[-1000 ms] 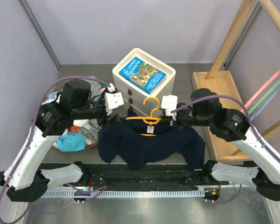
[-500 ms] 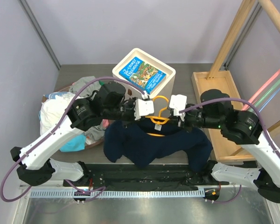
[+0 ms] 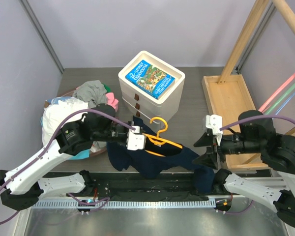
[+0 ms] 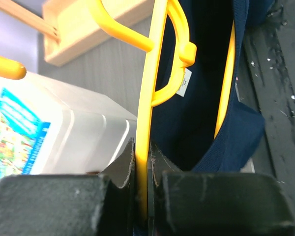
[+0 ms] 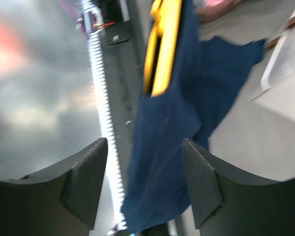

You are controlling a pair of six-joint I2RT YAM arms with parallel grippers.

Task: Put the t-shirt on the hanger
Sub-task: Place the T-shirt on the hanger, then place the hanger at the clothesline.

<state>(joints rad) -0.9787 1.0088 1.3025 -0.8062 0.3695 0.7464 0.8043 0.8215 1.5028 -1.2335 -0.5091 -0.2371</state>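
Jaws on the left gripper [image 4: 142, 162] are pinched almost shut on a straight bar of the hanger [image 4: 148, 93], black fingers [image 4: 119, 169] pressing either side of the yellow plastic. One hanger arm runs down inside the neck of the t-shirt [image 4: 206, 103], right by the white label. From above, that left gripper [image 3: 136, 139] holds the hanger [image 3: 160, 140] tilted over the middle of the table, hook pointing far. The t-shirt [image 3: 152, 162] droops from it toward the black mat [image 3: 152, 189] at the near edge.

Over on the right, the right gripper [image 3: 205, 150] sits just right of the shirt with its jaws spread wide. Its own camera shows the shirt in the gap between the fingers [image 5: 83, 182], and the hanger [image 5: 162, 44] beyond.

Grey table [image 3: 191, 81] underneath. A white drawer box [image 3: 160, 101] carrying a book [image 3: 151, 77] stands at the far middle, a clothes pile [image 3: 71, 113] lies left, a wooden tray [image 3: 226, 98] right, and pale purple walls [image 3: 137, 29] rise behind.
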